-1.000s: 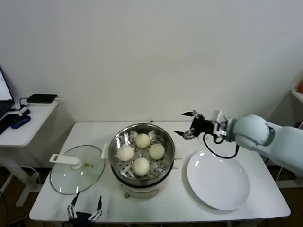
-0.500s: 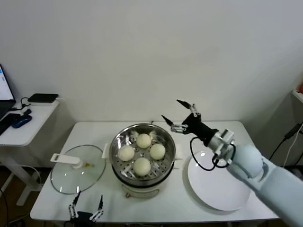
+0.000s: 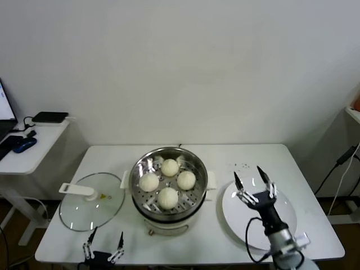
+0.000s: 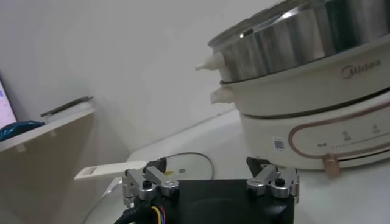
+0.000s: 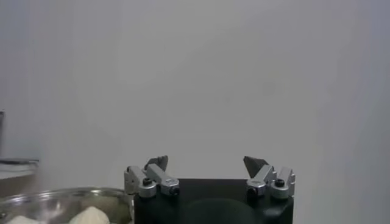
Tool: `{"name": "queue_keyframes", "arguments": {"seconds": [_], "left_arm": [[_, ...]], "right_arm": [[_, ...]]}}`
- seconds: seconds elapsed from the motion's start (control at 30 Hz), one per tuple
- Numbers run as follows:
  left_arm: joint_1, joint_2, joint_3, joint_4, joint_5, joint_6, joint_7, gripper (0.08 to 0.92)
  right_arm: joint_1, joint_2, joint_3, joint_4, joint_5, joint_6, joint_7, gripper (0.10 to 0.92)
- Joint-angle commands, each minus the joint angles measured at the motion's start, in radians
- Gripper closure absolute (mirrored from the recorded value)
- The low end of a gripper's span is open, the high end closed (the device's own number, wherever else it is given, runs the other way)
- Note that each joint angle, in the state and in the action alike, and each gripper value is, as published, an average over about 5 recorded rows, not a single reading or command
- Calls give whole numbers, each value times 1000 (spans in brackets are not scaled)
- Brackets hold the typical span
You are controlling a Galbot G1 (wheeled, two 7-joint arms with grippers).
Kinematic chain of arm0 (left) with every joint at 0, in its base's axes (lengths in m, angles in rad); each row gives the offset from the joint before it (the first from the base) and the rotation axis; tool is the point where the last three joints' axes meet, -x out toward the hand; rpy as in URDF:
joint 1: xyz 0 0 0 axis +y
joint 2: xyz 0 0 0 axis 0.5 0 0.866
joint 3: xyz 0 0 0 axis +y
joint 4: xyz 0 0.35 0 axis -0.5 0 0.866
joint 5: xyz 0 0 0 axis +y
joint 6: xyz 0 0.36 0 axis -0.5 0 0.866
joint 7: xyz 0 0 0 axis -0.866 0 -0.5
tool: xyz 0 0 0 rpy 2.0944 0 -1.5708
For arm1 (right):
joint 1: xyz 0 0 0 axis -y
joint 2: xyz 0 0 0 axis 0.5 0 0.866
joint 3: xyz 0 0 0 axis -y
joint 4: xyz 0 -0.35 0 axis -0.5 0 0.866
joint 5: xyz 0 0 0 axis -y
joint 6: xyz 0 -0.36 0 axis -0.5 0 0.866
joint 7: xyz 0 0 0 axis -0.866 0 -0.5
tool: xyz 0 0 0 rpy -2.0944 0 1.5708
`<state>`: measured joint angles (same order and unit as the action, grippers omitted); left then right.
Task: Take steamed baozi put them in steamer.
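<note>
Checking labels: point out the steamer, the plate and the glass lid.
steamer (image 3: 198,163), head view, its steel rim.
plate (image 3: 236,216), head view, bare white surface.
glass lid (image 3: 84,211), head view, the glass.

Four smooth cream-white steamed baozi (image 3: 169,182) clustered apart on perforated tray, inside round shiny steel steamer (image 3: 198,169), upright on bench, white side handles, uncovered

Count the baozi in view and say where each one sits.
4, all on the perforated tray inside the steamer: far one, left one, right one, near one. The white plate is bare; none seems hidden.
</note>
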<state>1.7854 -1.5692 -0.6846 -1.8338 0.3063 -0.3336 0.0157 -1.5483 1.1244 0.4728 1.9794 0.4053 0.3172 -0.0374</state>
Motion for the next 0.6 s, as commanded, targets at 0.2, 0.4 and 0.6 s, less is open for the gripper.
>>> {"name": "queue_keyframes", "arguments": {"seconds": [0.2, 0.4, 0.6], "left_arm": [[2, -4, 1, -8, 0, -3, -3, 177], [3, -6, 1, -15, 0, -2, -3, 177], [7, -8, 1, -20, 0, -2, -3, 177]], "right_arm": [[-307, 258, 135, -15, -145, 160, 4, 203], [-302, 266, 127, -22, -156, 168, 12, 203], [-293, 271, 115, -24, -177, 165, 28, 203]]}}
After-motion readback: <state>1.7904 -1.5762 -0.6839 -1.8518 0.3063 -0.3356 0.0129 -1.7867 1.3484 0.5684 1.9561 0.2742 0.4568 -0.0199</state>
